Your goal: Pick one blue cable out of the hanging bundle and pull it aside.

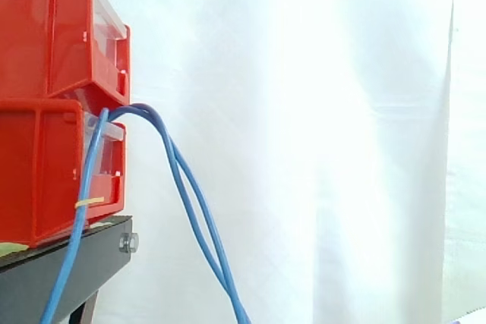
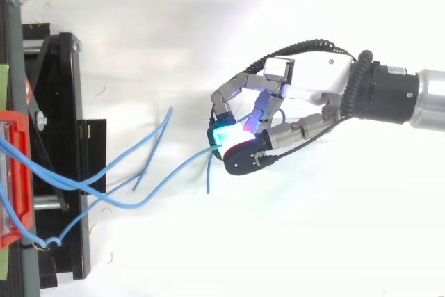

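Note:
Several thin blue cables point(image 1: 176, 158) arch out of the lower red bin point(image 1: 45, 180) and hang toward the floor; one more drops straight down with a yellow tie point(image 1: 89, 202) on it. From above, the cables fan out to the right from the bin point(image 2: 15, 126). My hand point(image 2: 278, 102) comes in from the right, with its fingers curled. A cyan-glowing fingertip point(image 2: 224, 133) and the thumb pinch one blue cable point(image 2: 198, 154), stretching it out from the others. Its short loose end point(image 2: 208, 179) dangles below the pinch.
Two red bins are stacked on a black stand point(image 1: 68, 263) at the left, the upper bin point(image 1: 53, 28) jutting forward. The stand's black frame point(image 2: 59, 137) lies under the other cables. A white curtain point(image 1: 319, 142) hangs behind.

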`<state>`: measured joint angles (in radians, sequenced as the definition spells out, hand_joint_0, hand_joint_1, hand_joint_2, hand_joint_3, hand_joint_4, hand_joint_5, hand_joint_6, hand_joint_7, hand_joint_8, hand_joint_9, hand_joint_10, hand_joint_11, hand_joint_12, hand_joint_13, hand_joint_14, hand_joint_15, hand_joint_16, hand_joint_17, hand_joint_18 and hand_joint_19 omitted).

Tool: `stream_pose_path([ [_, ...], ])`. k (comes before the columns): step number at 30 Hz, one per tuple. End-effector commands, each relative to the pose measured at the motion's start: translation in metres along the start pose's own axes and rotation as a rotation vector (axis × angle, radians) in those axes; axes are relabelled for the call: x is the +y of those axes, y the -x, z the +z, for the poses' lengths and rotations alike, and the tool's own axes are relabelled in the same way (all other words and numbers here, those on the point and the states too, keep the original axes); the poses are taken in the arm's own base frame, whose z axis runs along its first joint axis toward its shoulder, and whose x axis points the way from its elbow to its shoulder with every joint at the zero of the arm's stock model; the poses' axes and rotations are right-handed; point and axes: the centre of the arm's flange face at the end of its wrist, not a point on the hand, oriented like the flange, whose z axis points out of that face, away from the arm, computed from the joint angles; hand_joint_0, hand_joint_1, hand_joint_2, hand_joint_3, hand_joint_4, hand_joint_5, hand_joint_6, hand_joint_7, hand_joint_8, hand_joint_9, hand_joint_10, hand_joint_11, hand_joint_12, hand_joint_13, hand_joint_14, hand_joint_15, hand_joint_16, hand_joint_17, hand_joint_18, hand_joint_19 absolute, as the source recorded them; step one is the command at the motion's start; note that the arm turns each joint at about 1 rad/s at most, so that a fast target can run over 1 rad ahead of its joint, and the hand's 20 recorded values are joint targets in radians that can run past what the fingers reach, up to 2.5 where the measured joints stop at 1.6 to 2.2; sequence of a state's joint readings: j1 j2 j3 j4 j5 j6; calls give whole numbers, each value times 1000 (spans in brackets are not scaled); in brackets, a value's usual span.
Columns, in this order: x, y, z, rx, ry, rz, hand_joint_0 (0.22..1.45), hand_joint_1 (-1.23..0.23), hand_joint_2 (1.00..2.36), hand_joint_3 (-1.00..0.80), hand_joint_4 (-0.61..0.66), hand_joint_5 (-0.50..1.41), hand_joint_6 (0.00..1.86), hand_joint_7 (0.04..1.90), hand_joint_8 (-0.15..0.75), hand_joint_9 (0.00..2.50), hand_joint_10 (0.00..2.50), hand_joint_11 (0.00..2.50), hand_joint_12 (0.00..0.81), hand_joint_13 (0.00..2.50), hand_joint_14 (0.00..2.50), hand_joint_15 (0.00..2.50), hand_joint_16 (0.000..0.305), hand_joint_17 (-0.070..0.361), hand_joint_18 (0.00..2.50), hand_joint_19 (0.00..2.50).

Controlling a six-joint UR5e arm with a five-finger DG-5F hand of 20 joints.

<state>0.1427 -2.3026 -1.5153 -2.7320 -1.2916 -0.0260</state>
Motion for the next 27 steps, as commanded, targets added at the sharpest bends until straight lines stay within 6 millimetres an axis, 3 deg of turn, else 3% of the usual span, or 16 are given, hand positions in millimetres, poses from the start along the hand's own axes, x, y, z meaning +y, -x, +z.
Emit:
stream_pose_path([
  [1,2,0,2,0,17,5,591,-904,1251,88,-231,-43,883,1392,295,1264,22,681,432,1147,23,717,57,129,1032,622],
  [27,2,0,2,0,17,5,587,-908,1298,86,-225,-37,878,1409,295,1292,22,689,433,1165,24,734,57,129,1034,632],
])
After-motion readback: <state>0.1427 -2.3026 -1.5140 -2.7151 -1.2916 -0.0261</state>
